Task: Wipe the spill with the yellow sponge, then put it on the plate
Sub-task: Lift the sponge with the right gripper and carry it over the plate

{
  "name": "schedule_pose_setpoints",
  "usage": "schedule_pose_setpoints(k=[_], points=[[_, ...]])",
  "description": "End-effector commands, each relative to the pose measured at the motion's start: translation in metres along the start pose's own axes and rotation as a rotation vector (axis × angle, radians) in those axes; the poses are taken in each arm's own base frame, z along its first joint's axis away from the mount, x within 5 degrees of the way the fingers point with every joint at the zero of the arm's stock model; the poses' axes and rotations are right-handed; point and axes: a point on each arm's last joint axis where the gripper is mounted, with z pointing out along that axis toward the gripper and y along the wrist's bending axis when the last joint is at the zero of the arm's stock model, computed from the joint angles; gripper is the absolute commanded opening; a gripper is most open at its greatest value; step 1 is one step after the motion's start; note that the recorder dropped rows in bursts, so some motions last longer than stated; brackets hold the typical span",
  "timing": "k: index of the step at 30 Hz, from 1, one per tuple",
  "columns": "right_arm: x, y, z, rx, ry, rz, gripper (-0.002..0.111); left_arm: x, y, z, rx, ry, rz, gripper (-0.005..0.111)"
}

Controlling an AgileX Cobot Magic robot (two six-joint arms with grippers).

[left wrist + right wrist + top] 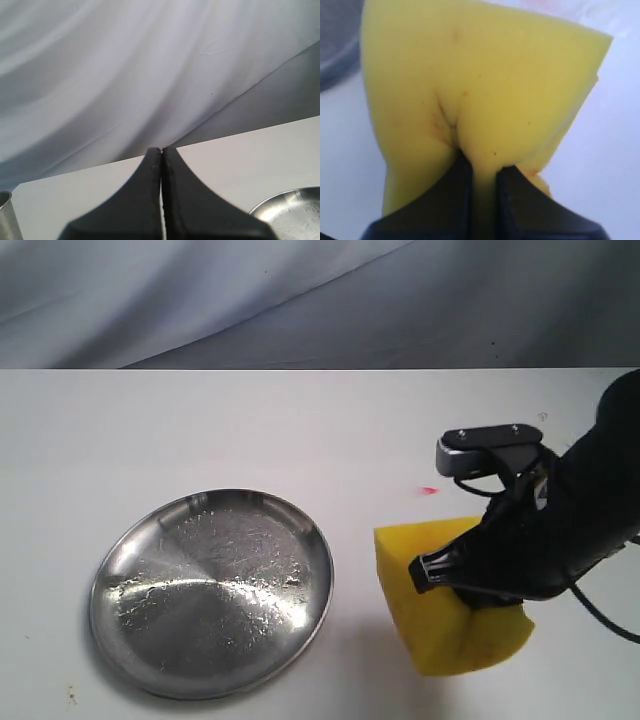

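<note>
My right gripper (455,580) is shut on the yellow sponge (440,625), pinching its foam into a deep crease. The sponge (485,85) fills most of the right wrist view, squeezed between my right gripper (482,167) jaws. It sits at the table's front right, a short way right of the silver plate (120,570). Red and pink traces of the spill show behind the sponge. My left gripper (161,150) is shut on nothing, held above the table with the plate's rim (295,200) at the picture's corner.
A small red dot (429,490) marks the white table behind the sponge. A grey cloth backdrop (300,300) hangs behind the table's far edge. A metal cylinder (7,217) shows at the edge of the left wrist view.
</note>
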Motion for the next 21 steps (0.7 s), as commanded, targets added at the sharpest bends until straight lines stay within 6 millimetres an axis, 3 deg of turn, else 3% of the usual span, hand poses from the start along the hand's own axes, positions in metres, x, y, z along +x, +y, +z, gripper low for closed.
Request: schedule_pose_setpoints(k=[1,6,11,21], points=[[0.005,0.017,-0.051,-0.101,-0.185,-0.009,0.0,-0.002,0.001,0.0,-0.007,-0.013,-0.013,0.0],[-0.006,0.026,-0.084,-0.168,-0.305,-0.011,0.0,-0.002,0.001,0.0,-0.007,-0.013,-0.013,0.0],[-0.028,0.038,-0.087,-0.246,-0.379,-0.043,0.0,-0.002,0.001,0.0,-0.007,-0.013,-0.013,0.0],[-0.074,0.094,-0.023,-0.283,-0.362,-0.216,0.0,-0.002,0.001,0.0,-0.007,-0.013,-0.013,0.0]])
